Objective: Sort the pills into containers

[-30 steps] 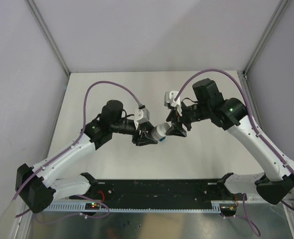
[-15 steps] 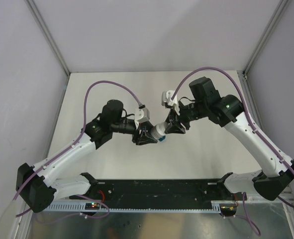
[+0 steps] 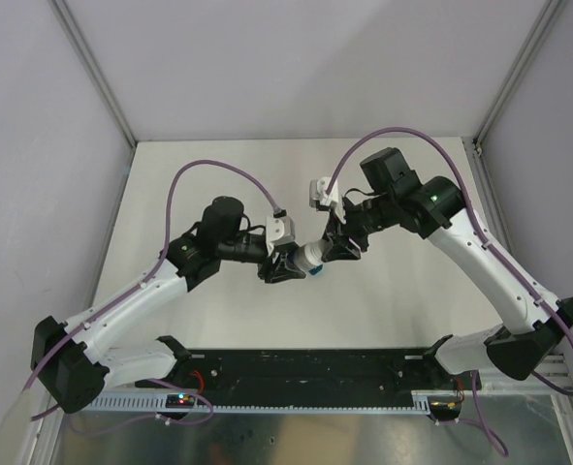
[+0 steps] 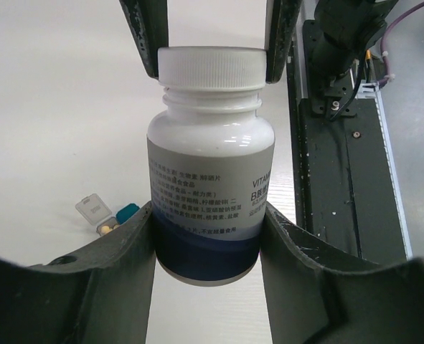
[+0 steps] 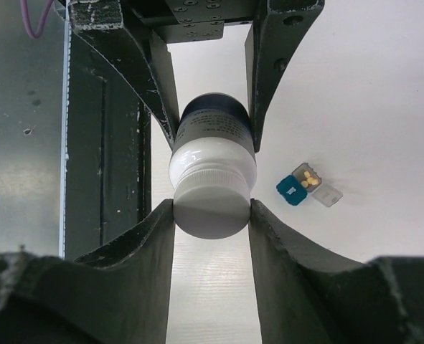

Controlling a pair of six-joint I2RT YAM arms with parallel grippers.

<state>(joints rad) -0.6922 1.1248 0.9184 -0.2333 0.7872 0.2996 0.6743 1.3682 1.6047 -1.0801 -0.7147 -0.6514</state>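
Both arms bend inward, elbows flared outward — the left gripper point(image 3: 291, 264) and the right gripper point(image 3: 329, 253) face each other nose to nose, each clamped on the same white bottle point(image 3: 310, 257) between them

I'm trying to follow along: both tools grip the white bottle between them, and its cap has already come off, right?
Not quite. The left tool and right tool do both grip the bottle, but its cap is on: the left wrist view shows it seated on the neck.
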